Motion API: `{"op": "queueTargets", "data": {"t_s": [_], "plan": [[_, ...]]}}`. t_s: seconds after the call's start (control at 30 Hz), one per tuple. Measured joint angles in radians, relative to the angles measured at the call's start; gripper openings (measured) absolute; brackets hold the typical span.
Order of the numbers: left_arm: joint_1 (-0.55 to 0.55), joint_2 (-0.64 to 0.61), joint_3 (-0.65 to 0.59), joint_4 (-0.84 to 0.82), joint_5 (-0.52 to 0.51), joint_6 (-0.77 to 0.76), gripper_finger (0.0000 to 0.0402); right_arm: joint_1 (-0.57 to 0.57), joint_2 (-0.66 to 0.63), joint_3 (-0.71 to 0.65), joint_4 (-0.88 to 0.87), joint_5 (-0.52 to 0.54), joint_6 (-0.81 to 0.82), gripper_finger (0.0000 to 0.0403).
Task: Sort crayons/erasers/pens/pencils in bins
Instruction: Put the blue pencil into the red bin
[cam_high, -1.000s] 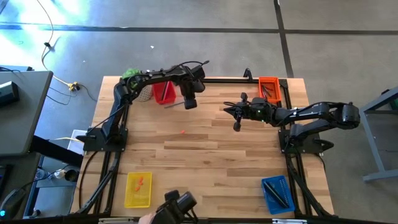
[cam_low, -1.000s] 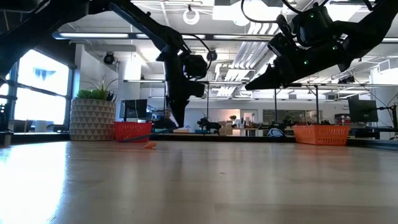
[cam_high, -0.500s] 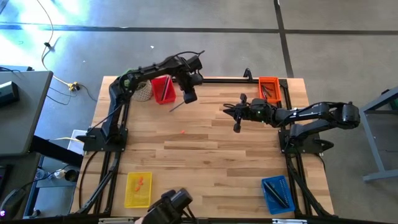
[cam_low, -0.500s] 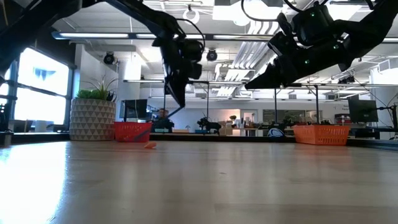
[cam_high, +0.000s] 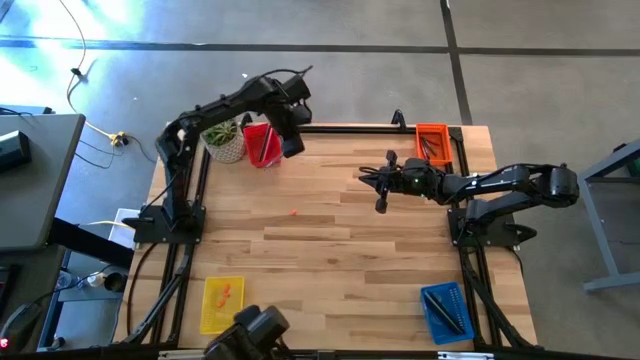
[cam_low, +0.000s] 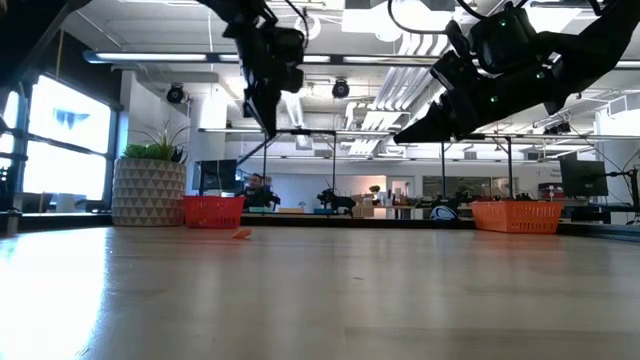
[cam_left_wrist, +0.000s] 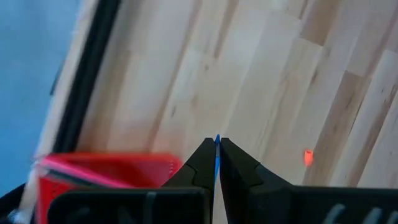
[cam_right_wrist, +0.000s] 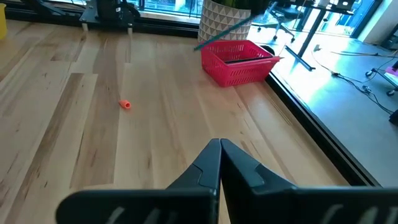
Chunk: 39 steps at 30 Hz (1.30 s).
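My left gripper (cam_high: 272, 150) is up high over the red bin (cam_high: 262, 146), near the far edge of the table (cam_high: 350, 260). Its fingers are pinched tight on a thin blue stick (cam_left_wrist: 216, 144) that hangs slanting down toward the red bin. In the right wrist view the same stick (cam_right_wrist: 225, 29) crosses in front of the white plant pot (cam_right_wrist: 227, 14), just above the bin's rim.

My right gripper (cam_high: 381, 203) hangs in the air over the far right part of the table, squeezed shut with nothing in it.

One small eraser (cam_high: 293, 212) lies alone on the wood near the middle, well apart from every bin. All around it the boards are bare, so there is lots of room to move.

The orange bin (cam_high: 432, 143) sits at the far right corner, the yellow bin (cam_high: 222, 304) at the near left corner, and the blue bin (cam_high: 442, 311) at the near right corner. Each one is close to the table's edge.
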Motion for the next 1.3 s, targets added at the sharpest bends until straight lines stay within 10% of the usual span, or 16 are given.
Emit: {"op": "queueTargets", "data": {"t_s": [0.6,1.3], "plan": [[0.242,0.020,-0.012,0.099,0.003,-0.111,0.0000,0.000,0.000,0.000,0.007,0.000,0.003,0.0000],[0.284,0.030,-0.188,0.235,-0.010,-0.169,0.0014,0.000,0.000,0.000,0.007,0.000,0.003,0.0000]]}}
